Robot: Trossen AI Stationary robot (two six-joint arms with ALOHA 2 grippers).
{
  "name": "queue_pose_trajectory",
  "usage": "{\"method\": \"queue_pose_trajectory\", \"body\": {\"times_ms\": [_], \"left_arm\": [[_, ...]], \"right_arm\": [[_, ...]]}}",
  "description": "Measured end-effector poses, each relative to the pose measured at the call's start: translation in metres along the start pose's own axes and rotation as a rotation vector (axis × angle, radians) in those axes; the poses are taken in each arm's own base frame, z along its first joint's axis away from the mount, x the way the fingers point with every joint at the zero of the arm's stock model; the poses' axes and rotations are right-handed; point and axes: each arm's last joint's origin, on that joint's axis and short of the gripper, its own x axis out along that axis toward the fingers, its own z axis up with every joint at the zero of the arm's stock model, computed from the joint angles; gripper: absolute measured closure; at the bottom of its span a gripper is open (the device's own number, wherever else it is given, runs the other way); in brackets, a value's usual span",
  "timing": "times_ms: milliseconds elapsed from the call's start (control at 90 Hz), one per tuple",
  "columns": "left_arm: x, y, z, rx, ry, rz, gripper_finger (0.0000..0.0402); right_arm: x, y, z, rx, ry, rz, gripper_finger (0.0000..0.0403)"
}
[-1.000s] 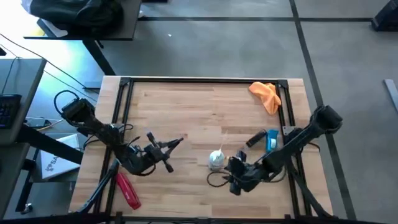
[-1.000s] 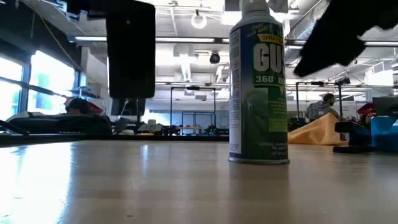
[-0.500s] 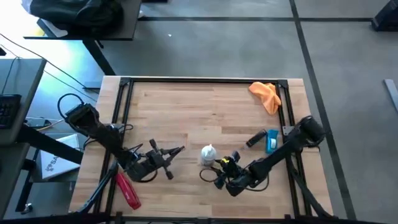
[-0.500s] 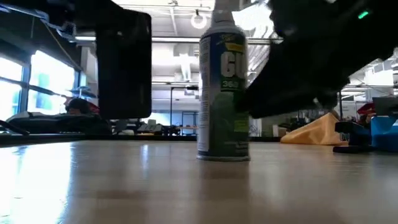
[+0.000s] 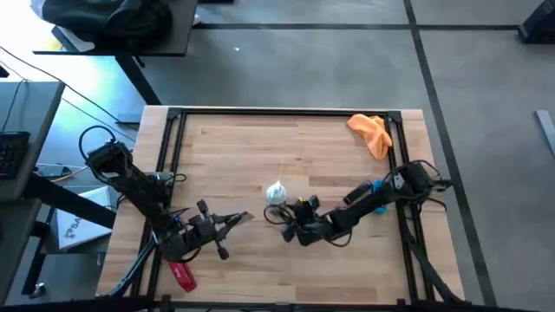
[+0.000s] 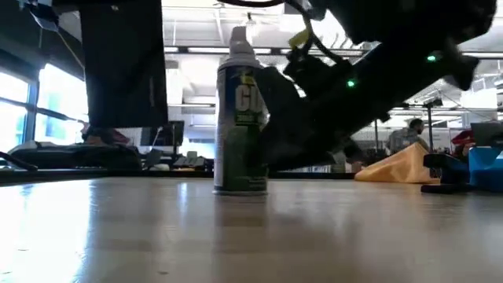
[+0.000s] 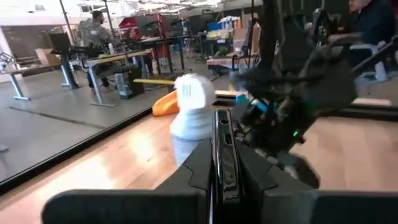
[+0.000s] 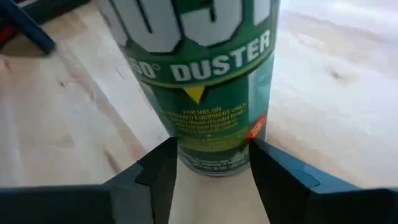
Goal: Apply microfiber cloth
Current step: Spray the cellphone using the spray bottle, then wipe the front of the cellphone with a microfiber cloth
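1. Overhead: my right gripper (image 5: 286,211) sits at the middle of the wooden table (image 5: 260,147), its fingers around the base of the upright duster can (image 5: 276,191). My left gripper (image 5: 238,218) hangs low toward the near left, just beside the red-handled tool (image 5: 179,269). The microfiber cloth (image 5: 370,132) lies bunched at the far right corner, well apart from both grippers.
2. Table level: the duster can (image 6: 240,118) stands upright with my right arm dark in front of it, to its right; the orange cloth (image 6: 397,166) shows far off to the right.
3. Left wrist: my left fingers (image 7: 205,165) are pinching a flat black phone (image 7: 224,152) edge-on, pointed at the can (image 7: 189,109).
4. Right wrist: my right fingers (image 8: 163,171) are spread and flank the can (image 8: 208,87) marked "DUSTER".
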Motion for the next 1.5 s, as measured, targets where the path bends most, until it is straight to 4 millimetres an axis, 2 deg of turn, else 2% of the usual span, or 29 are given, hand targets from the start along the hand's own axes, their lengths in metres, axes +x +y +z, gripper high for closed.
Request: {"method": "queue_pose_trajectory", "body": {"times_ms": [133, 278, 411, 622, 944, 1056, 1233, 1356, 1500], "left_arm": [[0.002, 0.000, -0.002, 0.020, 0.005, 0.003, 0.0384], [0.007, 0.002, -0.006, 0.001, 0.013, 0.020, 0.0384], [0.016, 0.004, -0.007, -0.032, 0.022, 0.023, 0.0384], [0.045, 0.014, -0.008, -0.032, 0.035, 0.085, 0.0385], [0.079, 0.026, -0.009, -0.111, 0.066, 0.003, 0.0385], [0.085, 0.030, -0.008, -0.137, 0.065, 0.014, 0.0385], [0.092, 0.032, -0.009, -0.150, 0.075, -0.028, 0.0385], [0.097, 0.035, -0.009, -0.153, 0.080, -0.039, 0.0385], [0.100, 0.037, -0.009, -0.157, 0.083, -0.045, 0.0385]], "right_arm": [[0.020, -0.015, 0.011, -0.093, -0.086, -0.126, 0.0174], [0.044, -0.031, 0.026, -0.194, -0.096, -0.140, 0.0148], [0.063, -0.048, 0.041, -0.215, -0.097, -0.117, 0.0144], [0.087, -0.079, 0.063, -0.178, -0.103, -0.103, 0.0144], [0.108, -0.115, 0.088, -0.218, -0.130, -0.203, 0.0144], [0.104, -0.123, 0.095, -0.296, -0.057, -0.242, 0.0144], [0.077, -0.143, 0.122, -0.349, 0.078, -0.308, 0.0143], [0.056, -0.171, 0.140, -0.374, 0.199, -0.388, 0.0143], [0.028, -0.217, 0.157, -0.314, 0.359, -0.514, 0.0143]]}}
